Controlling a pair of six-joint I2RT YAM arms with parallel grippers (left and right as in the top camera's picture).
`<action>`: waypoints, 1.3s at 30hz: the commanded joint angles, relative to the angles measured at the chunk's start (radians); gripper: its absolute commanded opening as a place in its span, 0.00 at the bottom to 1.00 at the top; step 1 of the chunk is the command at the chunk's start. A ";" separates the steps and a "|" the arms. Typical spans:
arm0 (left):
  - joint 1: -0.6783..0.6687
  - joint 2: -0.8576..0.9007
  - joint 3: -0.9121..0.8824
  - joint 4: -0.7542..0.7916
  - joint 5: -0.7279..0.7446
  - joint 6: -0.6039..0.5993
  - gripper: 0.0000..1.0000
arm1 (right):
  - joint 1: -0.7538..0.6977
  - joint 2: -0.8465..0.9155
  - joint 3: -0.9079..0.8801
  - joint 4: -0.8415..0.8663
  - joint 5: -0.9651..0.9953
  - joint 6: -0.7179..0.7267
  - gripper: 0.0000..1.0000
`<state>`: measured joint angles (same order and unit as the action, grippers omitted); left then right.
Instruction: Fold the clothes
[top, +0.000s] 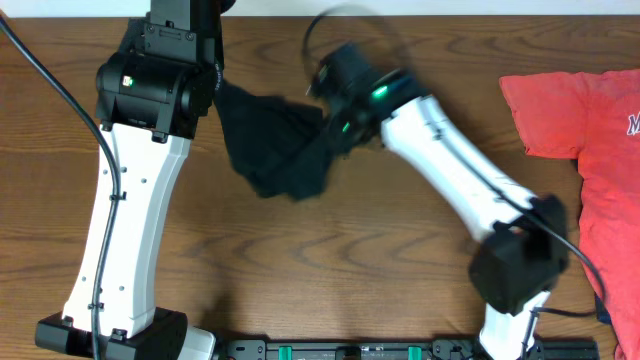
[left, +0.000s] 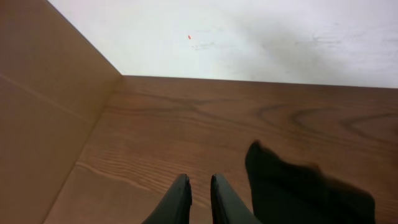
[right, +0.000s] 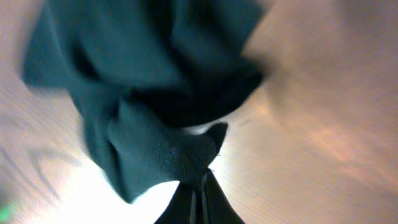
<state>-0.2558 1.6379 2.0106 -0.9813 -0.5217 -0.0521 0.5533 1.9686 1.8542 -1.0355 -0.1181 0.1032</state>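
Note:
The clothes (top: 275, 145) are a black garment bunched in a heap on the wooden table (top: 330, 260), between my two arms. My right gripper (right: 202, 180) is shut on a fold of the clothes (right: 149, 93), which hang crumpled from its fingertips. From overhead, the right gripper (top: 328, 112) is at the heap's right edge. My left gripper (left: 200, 180) points at bare wood, with a narrow gap between its fingers and nothing in it. The clothes (left: 298, 193) lie just to the right of it, apart from the fingers.
A red-orange T-shirt (top: 585, 120) lies at the table's right edge. In the left wrist view a wooden side panel (left: 43, 124) rises on the left and a white wall (left: 249, 37) stands at the back. A black rail (top: 340, 350) runs along the front edge.

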 joint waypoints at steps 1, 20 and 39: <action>0.004 -0.019 0.015 -0.004 0.050 -0.013 0.15 | -0.080 -0.066 0.139 -0.034 0.032 0.012 0.01; 0.003 0.148 -0.011 -0.148 0.508 -0.013 0.06 | -0.314 -0.100 0.781 0.045 0.121 0.047 0.01; -0.006 0.228 -0.013 -0.239 0.826 -0.013 0.06 | -0.372 -0.099 0.799 -0.015 0.365 0.196 0.01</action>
<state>-0.2573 1.8305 2.0029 -1.2034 0.2352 -0.0563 0.1932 1.8805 2.6324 -1.0435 0.1417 0.2581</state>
